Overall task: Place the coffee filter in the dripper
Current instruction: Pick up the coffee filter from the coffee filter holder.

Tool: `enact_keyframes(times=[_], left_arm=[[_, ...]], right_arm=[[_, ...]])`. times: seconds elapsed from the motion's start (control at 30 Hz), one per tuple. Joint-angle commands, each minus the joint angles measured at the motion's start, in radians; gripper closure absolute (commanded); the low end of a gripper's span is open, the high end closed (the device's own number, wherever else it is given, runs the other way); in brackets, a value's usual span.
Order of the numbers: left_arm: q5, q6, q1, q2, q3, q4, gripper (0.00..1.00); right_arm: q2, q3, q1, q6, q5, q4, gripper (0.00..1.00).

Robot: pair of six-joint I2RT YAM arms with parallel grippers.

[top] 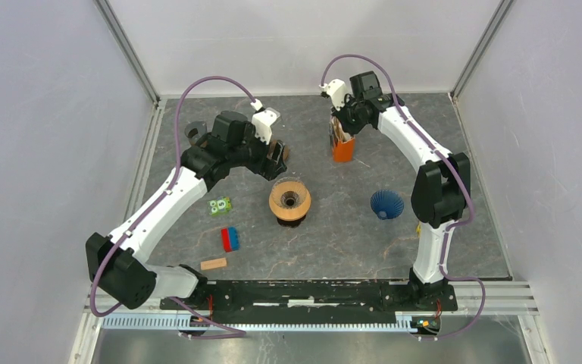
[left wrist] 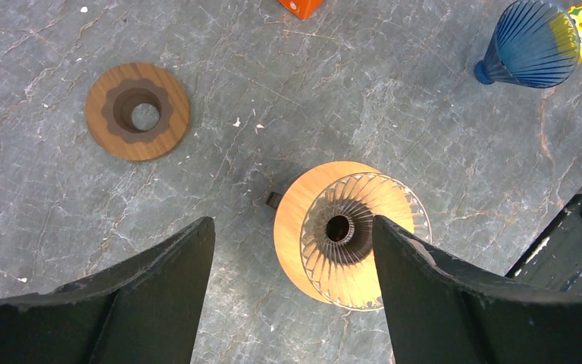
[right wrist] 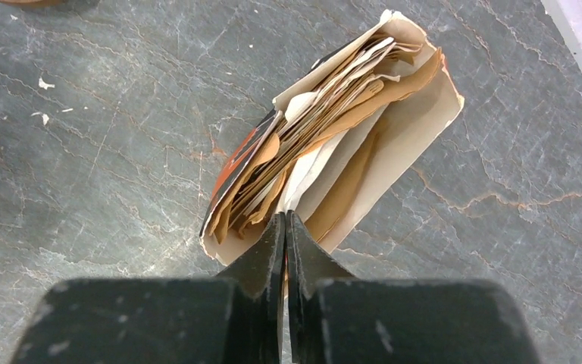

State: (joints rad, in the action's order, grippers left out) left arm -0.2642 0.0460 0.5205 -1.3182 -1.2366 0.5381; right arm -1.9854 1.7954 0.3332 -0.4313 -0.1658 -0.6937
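Right wrist view shows the coffee filters (right wrist: 326, 129): a brown-and-white stack standing in the orange holder (top: 342, 149) at the bench rear. Right fingers (right wrist: 261, 258) pressed together at the stack's near edge; cannot tell if a sheet is pinched. Left fingers (left wrist: 159, 296) wide, empty, above dripper (left wrist: 356, 239).

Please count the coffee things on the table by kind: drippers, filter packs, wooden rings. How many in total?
Drippers: 2, the clear ribbed dripper on a round orange base and the blue ribbed cone dripper.
Filter packs: 1, the orange pack of brown paper filters.
Wooden rings: 1, the flat brown wooden ring.
Total: 4.
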Motion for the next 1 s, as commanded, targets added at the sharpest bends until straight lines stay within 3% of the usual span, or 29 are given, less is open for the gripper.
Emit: enact_keyframes(times=[0.0, 0.97], left_arm=[[-0.006, -0.004, 0.001, 0.034, 0.003, -0.046, 0.18], [0.002, 0.024, 0.001, 0.007, -0.044, -0.046, 0.18]], right_arm=[[0.029, 0.051, -0.002, 0.028, -0.024, 0.051, 0.96], [0.170, 0.058, -0.006, 0.011, -0.011, -0.002, 1.00]])
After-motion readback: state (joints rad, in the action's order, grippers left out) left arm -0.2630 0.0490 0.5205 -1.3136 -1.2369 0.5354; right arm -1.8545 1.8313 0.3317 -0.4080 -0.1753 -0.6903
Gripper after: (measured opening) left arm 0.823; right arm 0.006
